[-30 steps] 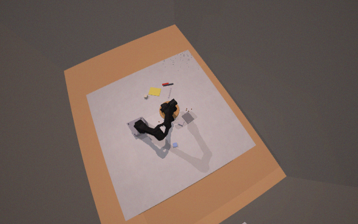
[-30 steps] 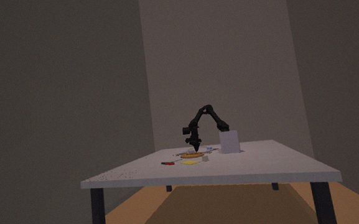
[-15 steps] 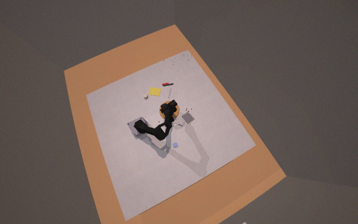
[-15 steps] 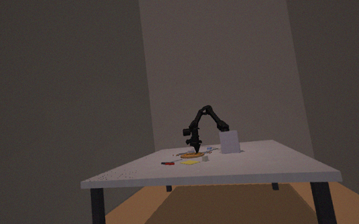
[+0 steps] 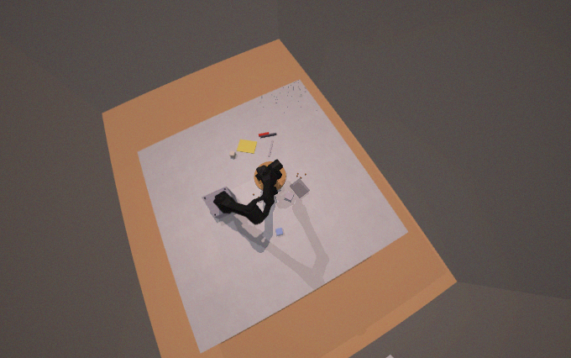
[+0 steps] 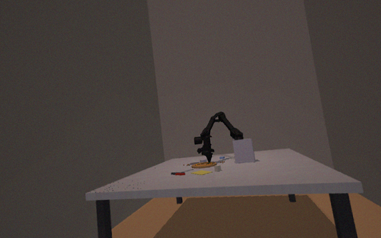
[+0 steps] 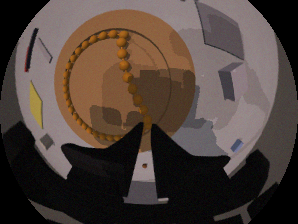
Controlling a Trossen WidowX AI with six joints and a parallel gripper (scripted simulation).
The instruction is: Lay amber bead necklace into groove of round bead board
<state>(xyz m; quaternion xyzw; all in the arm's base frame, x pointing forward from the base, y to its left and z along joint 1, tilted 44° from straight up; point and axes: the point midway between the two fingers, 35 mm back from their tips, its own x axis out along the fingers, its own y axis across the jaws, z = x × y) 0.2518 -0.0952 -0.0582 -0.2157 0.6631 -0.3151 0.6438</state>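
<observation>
The round orange bead board (image 5: 283, 175) (image 7: 150, 22) lies flat on the table under the gripper. The amber bead necklace (image 7: 123, 65) lies on it. In the wrist view its left part follows the groove in a long arc. The other part cuts across the inside of the ring, from the top down to the fingertips, and the groove's right side shows bare. My gripper (image 6: 209, 161) (image 7: 147, 126) points down low over the board's near part, its fingertips nearly together around a bead at that strand's lower end. The fingers hide the beads nearest them.
A yellow sheet (image 5: 247, 146) (image 6: 201, 172), a small pale cube (image 5: 233, 155) (image 6: 217, 168), a thin rod (image 5: 270, 148) and a red and black pen (image 5: 267, 134) lie beyond the board. A grey square (image 5: 299, 188) (image 7: 222, 30), loose beads and a blue block (image 5: 279, 231) (image 7: 237, 145) lie on other sides.
</observation>
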